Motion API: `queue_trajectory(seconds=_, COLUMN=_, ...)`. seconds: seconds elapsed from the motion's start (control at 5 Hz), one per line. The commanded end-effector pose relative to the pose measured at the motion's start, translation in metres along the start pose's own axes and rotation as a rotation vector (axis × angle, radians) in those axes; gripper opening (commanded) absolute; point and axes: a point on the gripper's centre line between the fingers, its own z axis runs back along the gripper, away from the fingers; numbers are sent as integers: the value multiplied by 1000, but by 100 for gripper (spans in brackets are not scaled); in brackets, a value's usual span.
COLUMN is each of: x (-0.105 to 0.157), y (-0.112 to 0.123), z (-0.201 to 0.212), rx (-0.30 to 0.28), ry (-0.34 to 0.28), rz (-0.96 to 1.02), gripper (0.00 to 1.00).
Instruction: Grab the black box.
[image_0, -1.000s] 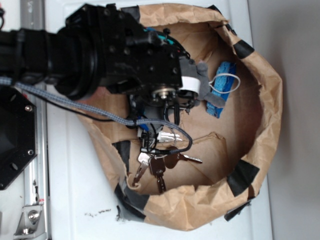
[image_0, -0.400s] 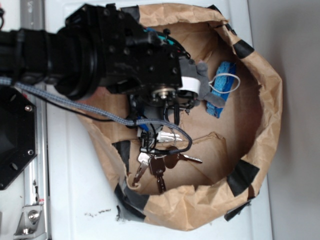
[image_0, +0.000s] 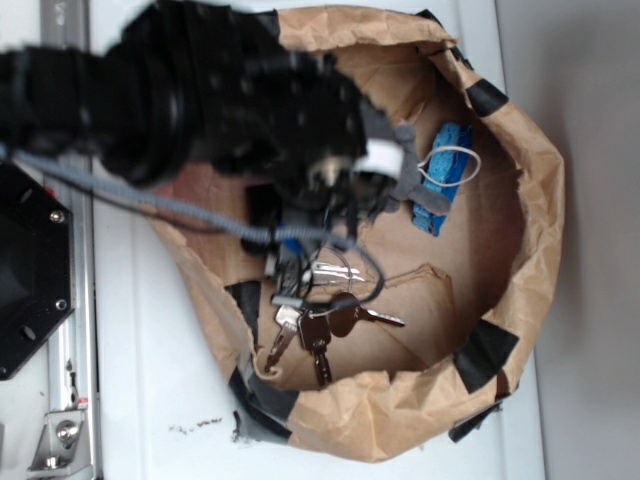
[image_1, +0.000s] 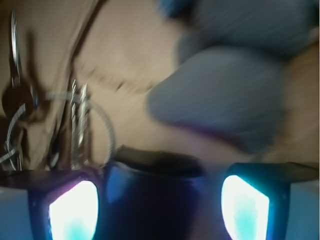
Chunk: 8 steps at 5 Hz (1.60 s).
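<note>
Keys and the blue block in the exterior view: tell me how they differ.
The keys are dull metal, several pieces fanned out; the blue block is one bright piece with a white loop around it. The keys lie low in the picture, near the left wall; the blue block lies higher, toward the right wall. Both rest inside the brown paper bag.

I see keys (image_0: 315, 325) low in the paper bag (image_0: 520, 200), plush toy (image_0: 440, 185) upper right inside, hexagonal plate (image_0: 30, 270) at frame's left edge

Motion-blurred arm (image_0: 150, 100); gripper (image_1: 160, 200) in view below.
</note>
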Motion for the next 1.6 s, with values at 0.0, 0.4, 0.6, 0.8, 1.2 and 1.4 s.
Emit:
queue_trajectory(seconds=0.0, x=-14, y=12, z=38, rx=18, ry=-42, rz=-20, gripper=100)
queue_trajectory(seconds=0.4, x=-23, y=13, z=14, rx=72, ry=3, rz=-60, gripper=100)
queue_trajectory(seconds=0.6, x=-17, y=13, z=-3, rx=82, ry=-8, rz=-49, gripper=100)
queue_trajectory(seconds=0.8, x=-9, y=6, z=-9, rx=78, ry=-24, rz=-43, gripper=100)
queue_trajectory(seconds=1.2, x=18, y=-5, z=-6, rx=53, ry=-23, rz=-22, gripper=100)
queue_trajectory(seconds=1.4, x=16, y=-10, z=-13, rx=43, ry=1, rz=-14, gripper=100)
